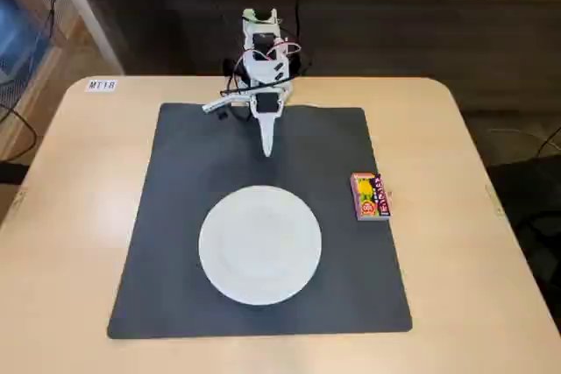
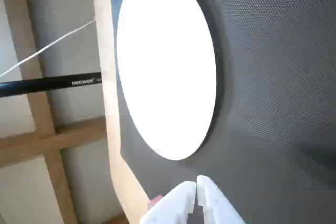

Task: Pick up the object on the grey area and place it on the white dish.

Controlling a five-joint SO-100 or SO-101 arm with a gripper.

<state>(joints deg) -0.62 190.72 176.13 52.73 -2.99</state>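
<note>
The small flat red-and-orange rectangular box (image 1: 370, 195) with a yellow picture lies on the dark grey matte mat (image 1: 175, 216), close to its right edge in the fixed view, well off to the side of the fingers (image 1: 267, 151) and touched by nothing. The plain round white plate (image 1: 259, 244) sits on the mat just ahead of the fingertips (image 2: 196, 184). The white fingers are pressed together, empty, pointing along the mat. The beige surface (image 1: 79, 172) carries everything.
</note>
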